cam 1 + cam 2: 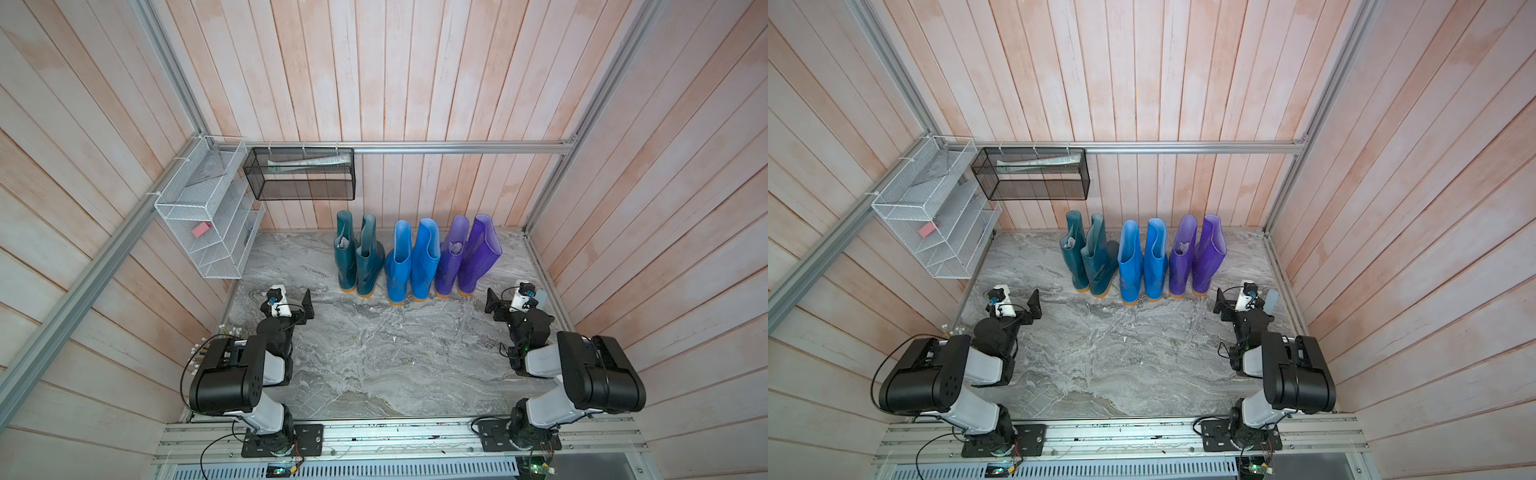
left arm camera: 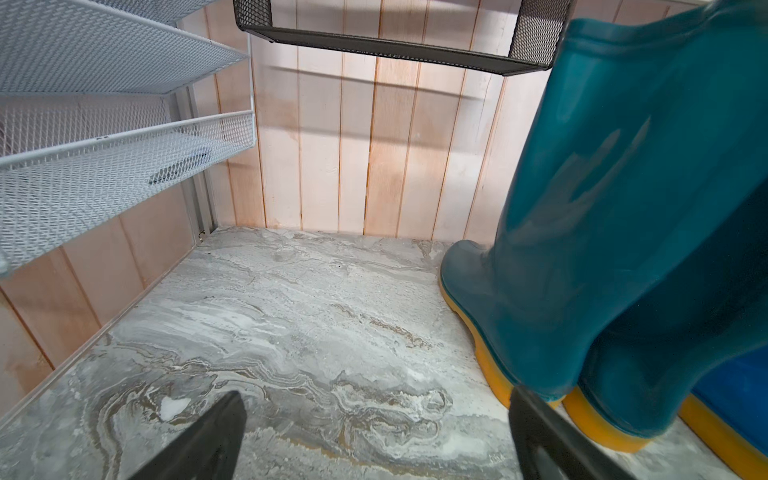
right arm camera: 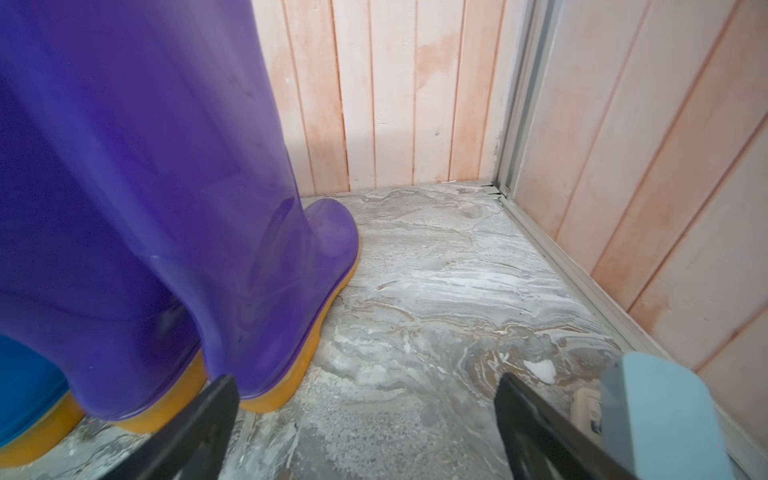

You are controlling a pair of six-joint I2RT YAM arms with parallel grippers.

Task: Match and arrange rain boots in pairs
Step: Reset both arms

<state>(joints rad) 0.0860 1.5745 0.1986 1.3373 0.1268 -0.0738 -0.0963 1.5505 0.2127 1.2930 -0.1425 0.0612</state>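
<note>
Six rain boots stand upright in a row at the back wall in both top views, heels towards me. From left they are two dark teal [image 1: 345, 253] [image 1: 369, 264], two bright blue [image 1: 398, 266] [image 1: 424, 259] and two purple [image 1: 451, 262] [image 1: 478, 255]. Grey paper shows in one teal and one purple shaft. My left gripper [image 1: 289, 301] [image 2: 376, 399] is open and empty, low over the floor, front-left of the teal boot [image 2: 602, 208]. My right gripper [image 1: 516, 300] [image 3: 365, 382] is open and empty, front-right of the purple boot [image 3: 124, 166].
A white mesh rack [image 1: 208, 216] hangs on the left wall, and a black mesh basket [image 1: 299, 174] hangs from the back rail above the teal boots. Wooden walls close in three sides. A light blue pad [image 3: 656, 415] stands on the floor by the right wall, beyond the right gripper's outer finger.
</note>
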